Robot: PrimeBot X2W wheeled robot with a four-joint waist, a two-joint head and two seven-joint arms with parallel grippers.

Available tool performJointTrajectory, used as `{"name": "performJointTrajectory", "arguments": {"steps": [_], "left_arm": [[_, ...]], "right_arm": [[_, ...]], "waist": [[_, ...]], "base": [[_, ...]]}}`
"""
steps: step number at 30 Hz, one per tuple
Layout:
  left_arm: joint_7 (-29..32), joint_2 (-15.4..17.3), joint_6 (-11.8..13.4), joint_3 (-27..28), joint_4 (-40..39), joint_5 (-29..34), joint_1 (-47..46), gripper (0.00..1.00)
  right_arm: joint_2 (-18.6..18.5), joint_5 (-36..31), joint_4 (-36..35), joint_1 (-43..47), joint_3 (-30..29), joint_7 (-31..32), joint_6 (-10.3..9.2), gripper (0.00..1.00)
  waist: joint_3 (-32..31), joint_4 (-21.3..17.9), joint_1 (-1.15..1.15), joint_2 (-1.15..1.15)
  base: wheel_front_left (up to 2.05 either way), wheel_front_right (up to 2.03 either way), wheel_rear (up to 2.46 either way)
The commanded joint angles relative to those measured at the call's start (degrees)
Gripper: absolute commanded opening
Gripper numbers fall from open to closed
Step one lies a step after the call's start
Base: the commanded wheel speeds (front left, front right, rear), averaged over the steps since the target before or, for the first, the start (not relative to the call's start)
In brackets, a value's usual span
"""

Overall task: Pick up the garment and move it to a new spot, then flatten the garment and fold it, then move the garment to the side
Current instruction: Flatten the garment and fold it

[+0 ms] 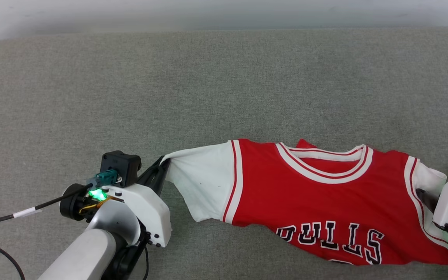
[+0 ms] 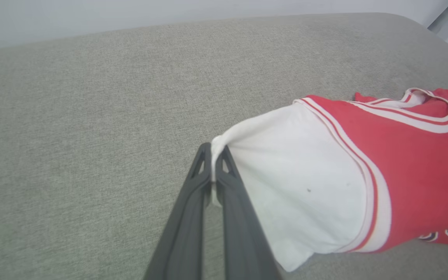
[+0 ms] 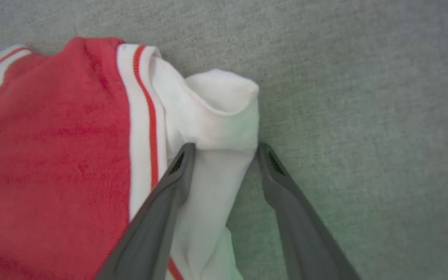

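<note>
Garment (image 1: 317, 194) lies front up on a grey fabric surface (image 1: 208, 77), stretched sideways between the two grippers. Its collar is on the side away from the robot. The word BULLS reads across the chest, and the lower part is tucked or bunched underneath.

Left gripper (image 2: 213, 155): fingers pressed together, with the edge of one white sleeve (image 2: 294, 186) pinched at their very tips. A small fold of white cloth bunches just above the tips. From there the sleeve fans out to this gripper's right and is drawn taut towards the red body. The cloth near the grip appears raised slightly off the surface; how far cannot be judged.

Right gripper (image 3: 226, 149): fingers spread wide, with the other sleeve (image 3: 224, 93) between them. Both fingertips (image 3: 187, 153) sit against the white cloth, one on each side of it. The sleeve's cuff curls open just beyond the tips. The red body with its striped trim lies to this gripper's left, and bare grey fabric lies to its right. No closed grip is evident on this side.
</note>
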Motion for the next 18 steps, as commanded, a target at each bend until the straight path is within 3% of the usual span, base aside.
{"name": "performJointTrajectory", "arguments": {"steps": [1, 6, 9, 18], "left_arm": [[-0.29, 0.06, -0.15, 0.07, 0.26, -0.08, -0.84, 0.00], [-0.73, 0.21, -0.30, 0.49, 2.12, -1.23, 0.35, 0.00], [-2.23, 0.53, -0.27, 1.42, 3.60, -1.41, 0.37, 0.00], [-3.27, 1.61, -1.71, 4.98, 7.49, -3.15, -5.32, 0.00]], "right_arm": [[1.29, 0.03, 2.89, 1.16, 0.81, 0.82, -0.04, 0.00], [-0.12, 0.56, 4.22, 0.67, 2.05, -1.02, -0.04, 0.00], [-2.95, -1.08, 1.65, -1.13, 3.69, -6.23, -0.04, 0.00], [-4.18, -3.64, -0.37, -5.57, 7.86, -13.81, -0.05, 0.00]], "waist": [[0.12, 0.18, 0.00, 0.00], [-2.33, 0.36, 0.00, 0.00], [-6.57, 0.12, 0.00, 0.00], [-14.55, -0.77, 0.00, 0.00]], "base": [[0.00, 0.00, 0.00], [0.00, 0.00, 0.00], [0.00, 0.00, 0.00], [0.00, 0.00, 0.00]]}}
